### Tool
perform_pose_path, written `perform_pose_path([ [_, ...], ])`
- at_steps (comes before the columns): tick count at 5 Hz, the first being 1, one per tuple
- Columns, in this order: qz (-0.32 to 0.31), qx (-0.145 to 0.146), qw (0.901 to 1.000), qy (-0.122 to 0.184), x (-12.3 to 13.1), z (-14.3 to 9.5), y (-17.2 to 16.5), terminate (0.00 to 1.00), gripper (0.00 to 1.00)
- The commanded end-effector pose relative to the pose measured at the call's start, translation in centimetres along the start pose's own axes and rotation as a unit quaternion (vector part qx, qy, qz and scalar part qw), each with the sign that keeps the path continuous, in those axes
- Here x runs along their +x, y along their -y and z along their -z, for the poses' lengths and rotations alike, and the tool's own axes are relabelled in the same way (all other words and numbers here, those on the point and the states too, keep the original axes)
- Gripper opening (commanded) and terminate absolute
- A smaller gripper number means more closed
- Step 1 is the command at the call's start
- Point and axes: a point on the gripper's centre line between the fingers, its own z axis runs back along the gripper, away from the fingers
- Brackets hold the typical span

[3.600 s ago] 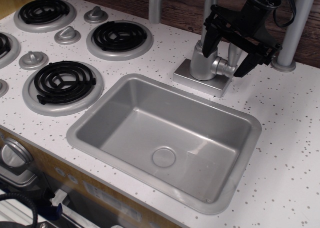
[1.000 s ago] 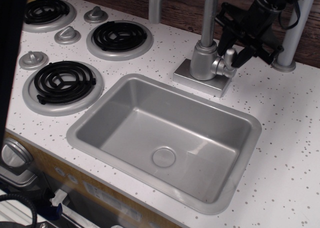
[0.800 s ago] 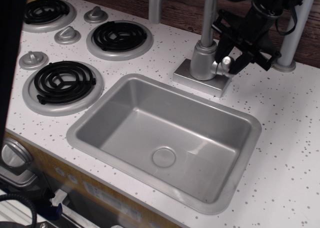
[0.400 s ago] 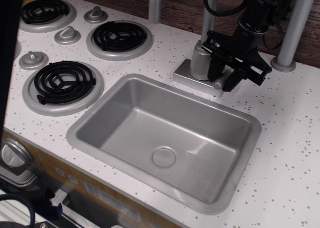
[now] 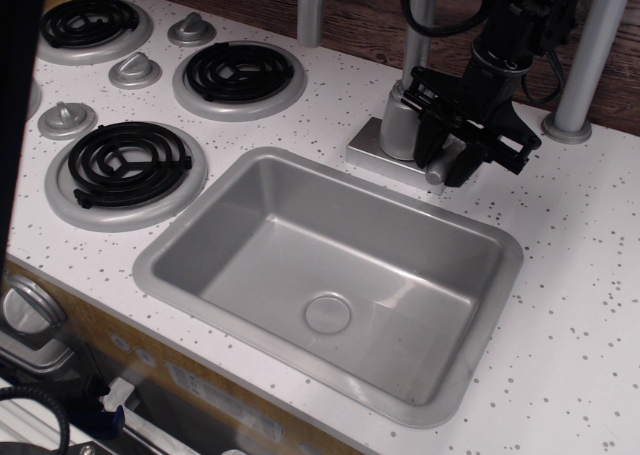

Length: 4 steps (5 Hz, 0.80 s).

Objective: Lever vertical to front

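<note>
The lever is a small silver-grey handle on the right side of the faucet body. It points forward and down toward the sink, with only its rounded tip showing. My black gripper comes down from the upper right, and its two fingers are closed around the lever from both sides. The rest of the lever and its pivot are hidden behind the fingers.
The grey sink lies just in front of the faucet base. The tall curved spout rises at the back. A grey post stands right of my arm. Stove burners and knobs fill the left.
My gripper has come down and forward with the lever between its fingers. The lever has swung from upright beside the faucet to pointing forward and down.
</note>
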Motion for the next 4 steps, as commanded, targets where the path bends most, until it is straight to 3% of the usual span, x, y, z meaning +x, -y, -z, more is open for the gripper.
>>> perform_pose_path([
  [1,-0.032,0.015,0.999,0.028,-0.4,-3.9,-0.9,0.0,1.0],
  [3,-0.066,0.038,0.9968,0.023,-2.4,-5.5,-0.9,0.0,1.0],
  [4,-0.075,0.036,0.9962,0.026,-2.7,-5.2,-0.7,1.0,1.0],
])
